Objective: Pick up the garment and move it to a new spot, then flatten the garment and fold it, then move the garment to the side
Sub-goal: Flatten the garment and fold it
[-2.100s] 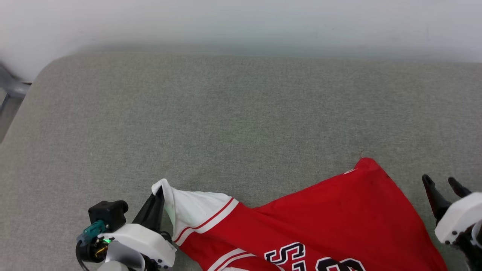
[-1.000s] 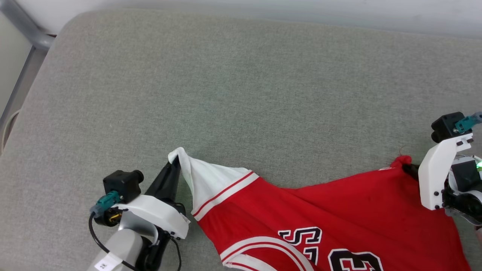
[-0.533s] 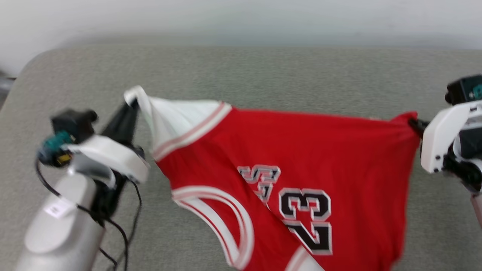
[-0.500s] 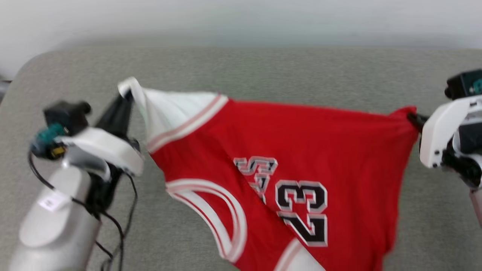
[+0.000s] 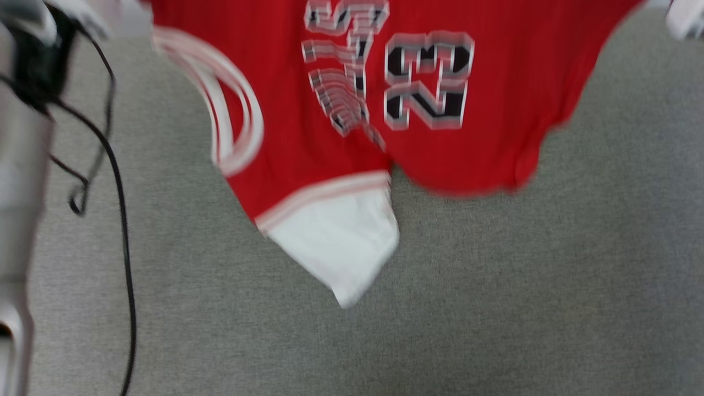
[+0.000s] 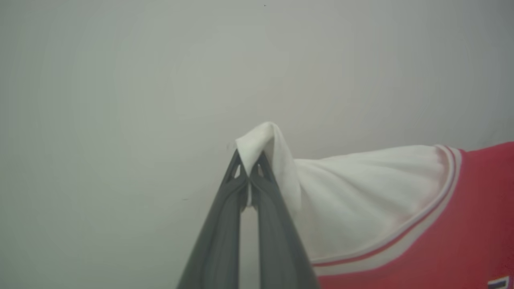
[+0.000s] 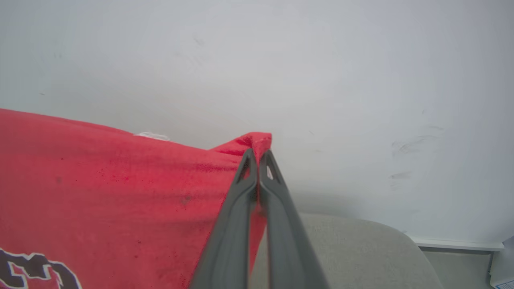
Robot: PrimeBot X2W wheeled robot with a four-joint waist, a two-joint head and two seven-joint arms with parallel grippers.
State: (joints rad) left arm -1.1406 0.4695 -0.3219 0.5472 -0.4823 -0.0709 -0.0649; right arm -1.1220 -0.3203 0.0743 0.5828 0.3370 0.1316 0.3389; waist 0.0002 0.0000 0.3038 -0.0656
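Observation:
The garment [image 5: 308, 137], a red jersey with white sleeves and black "23" lettering, hangs stretched in the air above the grey cushioned surface [image 5: 495, 286]. One white sleeve dangles lowest, near the middle of the head view. In the left wrist view my left gripper [image 6: 249, 155] is shut on the tip of the other white sleeve of the garment [image 6: 361, 192]. In the right wrist view my right gripper [image 7: 257, 154] is shut on a red corner of the garment [image 7: 120, 172]. The head view is blurred.
The pale left forearm [image 5: 16, 181] with a black cable [image 5: 118, 181] runs down the left edge of the head view. A plain pale wall [image 7: 321, 80] stands behind the raised cloth. The grey surface's rounded edge [image 7: 361, 241] shows below my right gripper.
Both grippers have lifted the garment off the grey surface and higher, so it now hangs spread between them. The head camera has tilted down and the picture is blurred.

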